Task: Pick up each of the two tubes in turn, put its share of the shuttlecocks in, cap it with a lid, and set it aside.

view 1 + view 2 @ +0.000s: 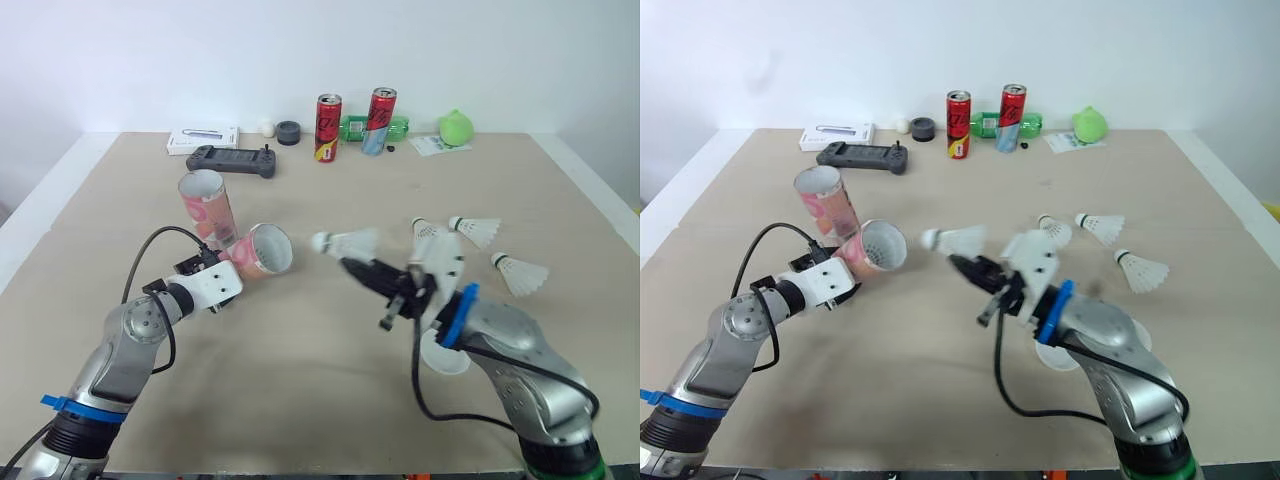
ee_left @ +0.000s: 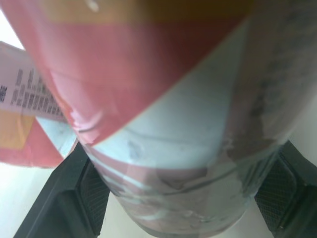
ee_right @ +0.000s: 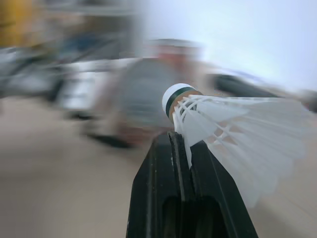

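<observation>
Tilted tube (image 1: pixel 262 250) being clamped by left gripper (image 2: pixel 183 193) at table's 9 o'clock. Shuttlecock (image 1: pixel 345 243) being pinched by right gripper (image 1: pixel 358 268), cork toward mouth. Three loose shuttlecocks (image 1: pixel 474 229) being left at 3 o'clock; second tube (image 1: pixel 206 205) untouched, nothing capped.

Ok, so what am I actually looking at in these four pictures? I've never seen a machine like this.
It's a humanoid robot with two arms, each ending in a two-fingered gripper. The two wide pictures come from its head, looking down over a table; the close-ups come from its wrists. The left gripper clamps a tilted pink tube; a second tube stands behind. The right gripper pinches a shuttlecock by its feathers. Three more shuttlecocks lie on the table, with two red cans at the back.
</observation>
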{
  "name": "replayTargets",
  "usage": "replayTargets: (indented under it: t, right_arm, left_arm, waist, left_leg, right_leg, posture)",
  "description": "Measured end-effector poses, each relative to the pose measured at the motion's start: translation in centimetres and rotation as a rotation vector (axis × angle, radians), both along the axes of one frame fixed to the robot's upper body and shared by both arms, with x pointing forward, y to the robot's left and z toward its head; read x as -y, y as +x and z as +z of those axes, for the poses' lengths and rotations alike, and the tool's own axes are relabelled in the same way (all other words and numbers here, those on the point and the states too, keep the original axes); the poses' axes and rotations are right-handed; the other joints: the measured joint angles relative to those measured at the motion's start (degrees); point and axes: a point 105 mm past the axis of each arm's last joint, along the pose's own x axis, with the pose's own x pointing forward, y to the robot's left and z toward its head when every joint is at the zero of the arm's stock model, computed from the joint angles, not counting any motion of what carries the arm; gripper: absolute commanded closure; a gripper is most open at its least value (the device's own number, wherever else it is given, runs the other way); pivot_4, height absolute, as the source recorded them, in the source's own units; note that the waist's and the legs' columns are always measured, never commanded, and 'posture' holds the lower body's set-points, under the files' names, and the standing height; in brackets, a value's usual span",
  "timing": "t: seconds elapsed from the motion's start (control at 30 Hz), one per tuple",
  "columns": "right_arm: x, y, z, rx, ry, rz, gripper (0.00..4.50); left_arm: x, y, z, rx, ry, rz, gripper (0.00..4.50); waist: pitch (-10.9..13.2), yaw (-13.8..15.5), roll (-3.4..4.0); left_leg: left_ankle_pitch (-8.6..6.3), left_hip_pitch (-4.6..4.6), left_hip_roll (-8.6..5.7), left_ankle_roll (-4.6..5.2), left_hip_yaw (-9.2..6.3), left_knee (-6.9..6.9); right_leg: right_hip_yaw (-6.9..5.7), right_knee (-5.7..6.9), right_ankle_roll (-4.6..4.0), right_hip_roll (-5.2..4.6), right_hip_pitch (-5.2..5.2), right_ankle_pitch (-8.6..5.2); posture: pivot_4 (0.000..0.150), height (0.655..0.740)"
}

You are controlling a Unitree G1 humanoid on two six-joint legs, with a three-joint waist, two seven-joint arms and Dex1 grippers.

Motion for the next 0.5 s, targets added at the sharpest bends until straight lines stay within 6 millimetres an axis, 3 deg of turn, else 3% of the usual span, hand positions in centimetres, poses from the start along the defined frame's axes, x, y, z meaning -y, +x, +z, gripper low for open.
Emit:
replayTargets:
  t: [0.13, 0.23, 0.33, 0.37, 0.4, 0.43, 0.5]
  right_arm:
    - [-1.9, 2.3, 0.5, 0.046, -0.057, 0.048, 4.44]
    - [-3.8, 2.4, -0.1, 0.087, -0.144, 0.126, 4.44]
    - [-4.6, 2.0, -0.3, 0.104, -0.182, 0.186, 3.61]
    - [-4.7, 1.9, 0.0, 0.113, -0.185, 0.198, 3.10]
    - [-4.8, 1.7, 0.1, 0.114, -0.190, 0.219, 3.10]
    - [-4.8, 1.7, 0.1, 0.113, -0.189, 0.223, 2.52]
    - [-5.1, 1.2, 0.2, 0.088, -0.186, 0.271, 1.90]
  left_arm:
    - [0.1, -0.1, 0.1, 0.004, -0.001, -0.003, 0.94]
    - [0.3, -0.3, 0.1, 0.007, -0.009, -0.004, 0.94]
    - [0.3, -0.4, 0.1, 0.008, -0.009, 0.002, 0.94]
    - [0.3, -0.4, 0.1, 0.008, -0.010, 0.006, 0.94]
    - [0.3, -0.4, 0.1, 0.007, -0.013, 0.009, 0.94]
    - [0.3, -0.4, 0.1, 0.007, -0.013, 0.010, 0.94]
    - [0.3, -0.4, 0.1, 0.009, -0.017, 0.014, 0.94]
  waist:
    - [-0.03, -0.08, -0.06]
    - [-0.03, 0.02, -0.06]
    - [-0.03, 0.02, -0.06]
    - [-0.04, 0.01, -0.07]
    - [-0.04, 0.01, -0.08]
    - [-0.04, 0.00, -0.08]
    - [-0.03, -0.03, -0.07]
  left_leg:
    - [0.01, -0.14, 0.02, 0.01, 0.03, -0.01]
    - [0.00, -0.21, 0.01, 0.02, -0.05, -0.06]
    - [-0.03, -0.24, 0.00, 0.03, -0.03, -0.05]
    - [-0.03, -0.23, 0.01, 0.03, -0.04, -0.05]
    - [-0.03, -0.23, 0.01, 0.03, -0.05, -0.05]
    - [-0.03, -0.22, 0.01, 0.03, -0.05, -0.05]
    - [-0.03, -0.23, 0.03, 0.03, -0.05, -0.04]
  right_leg:
    - [0.00, 0.00, 0.02, 0.04, 0.08, 0.01]
    - [-0.04, 0.00, 0.13, 0.07, 0.06, -0.02]
    - [-0.03, 0.00, 0.27, 0.05, 0.05, 0.01]
    - [-0.03, 0.00, 0.28, 0.06, 0.05, 0.02]
    - [-0.04, 0.00, 0.27, 0.07, 0.06, 0.03]
    - [-0.05, 0.00, 0.27, 0.07, 0.06, 0.03]
    - [-0.04, 0.01, 0.10, 0.07, 0.04, -0.02]
  posture:
    - [0.150, 0.7400]
    - [0.150, 0.7400]
    - [0.150, 0.7400]
    - [0.150, 0.7400]
    - [0.150, 0.7400]
    - [0.150, 0.7400]
    - [0.150, 0.7400]
